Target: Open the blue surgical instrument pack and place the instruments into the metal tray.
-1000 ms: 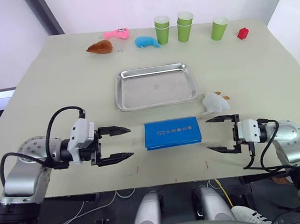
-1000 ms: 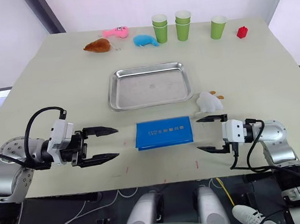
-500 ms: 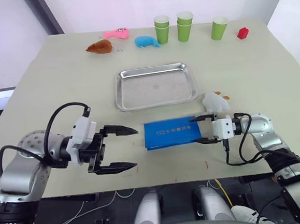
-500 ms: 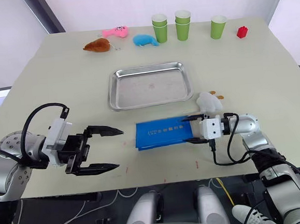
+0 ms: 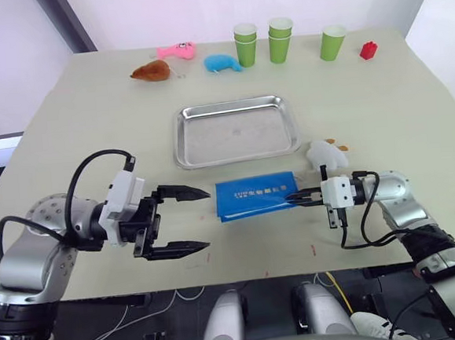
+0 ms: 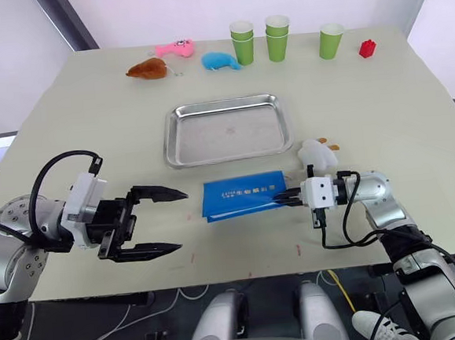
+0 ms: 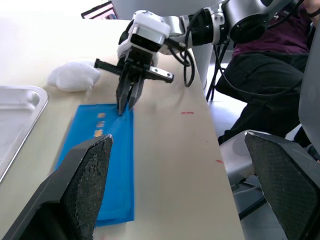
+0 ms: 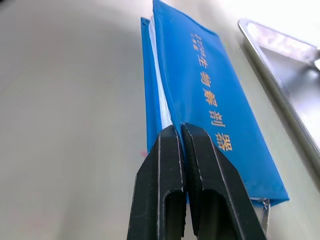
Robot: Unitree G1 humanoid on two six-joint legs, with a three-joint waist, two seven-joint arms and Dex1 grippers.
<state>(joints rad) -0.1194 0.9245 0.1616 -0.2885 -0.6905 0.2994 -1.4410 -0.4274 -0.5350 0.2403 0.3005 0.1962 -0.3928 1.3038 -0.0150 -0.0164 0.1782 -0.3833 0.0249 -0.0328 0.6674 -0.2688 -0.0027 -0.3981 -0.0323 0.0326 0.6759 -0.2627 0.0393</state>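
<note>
Blue surgical instrument pack (image 5: pixel 256 197) lies flat on the table (image 5: pixel 67 135) just below centre of the left eye view, directly below the metal tray (image 5: pixel 235 131) and apart from it. It is a bright blue rectangular fabric case with a row of small gold characters printed across its top face; a thin pale lining edge shows between its folded layers in the right wrist view. The right gripper (image 5: pixel 296 199) has its fingers pinched together on the pack's right edge. The left gripper (image 5: pixel 190 220), at lower left, hangs with its fingers spread wide, left of the pack and not touching it. The tray sits empty.
</note>
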